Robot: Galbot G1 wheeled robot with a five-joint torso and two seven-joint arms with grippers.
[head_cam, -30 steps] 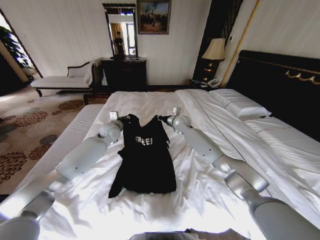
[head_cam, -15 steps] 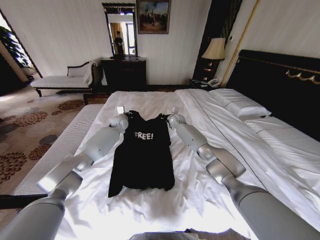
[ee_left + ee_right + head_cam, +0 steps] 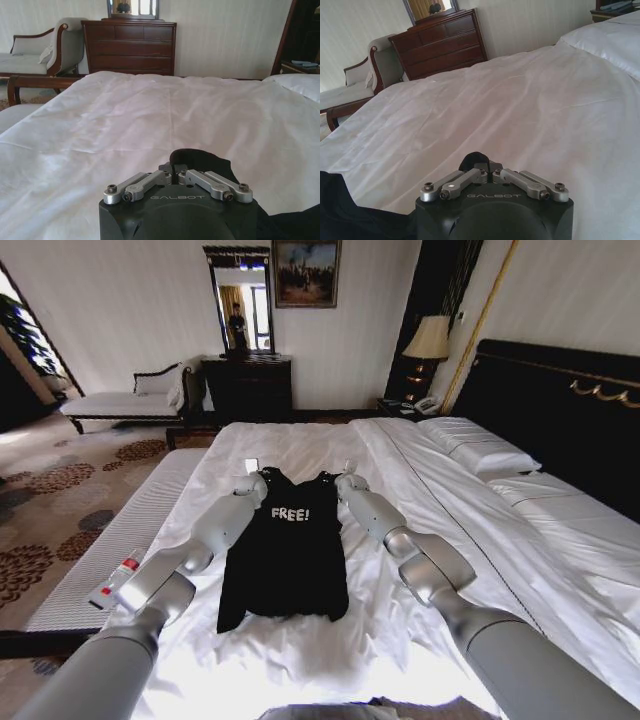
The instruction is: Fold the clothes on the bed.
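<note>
The clothes are one black T-shirt (image 3: 288,555) with white "FREE!" lettering, lying flat and lengthwise on the white sheet of the bed (image 3: 420,480). My left gripper (image 3: 265,477) is shut on the shirt's left shoulder. My right gripper (image 3: 333,478) is shut on its right shoulder. Both arms reach far out along the shirt's sides. In the left wrist view the left gripper (image 3: 175,173) pinches a fold of black cloth (image 3: 202,161). The right wrist view has the right gripper (image 3: 490,173) closed on a small tuft of the cloth (image 3: 474,160).
White pillows (image 3: 480,445) lie against the black headboard (image 3: 560,405) on the right. Beyond the bed's far end stand a dark dresser (image 3: 248,385) and a chaise bench (image 3: 125,402). A lamp (image 3: 430,340) is in the far right corner. Patterned carpet (image 3: 50,500) lies to the left.
Both arms have stretched farther out along the bed, carrying the shirt's shoulders with them. The shirt now lies straighter and flatter, its lettering facing up.
</note>
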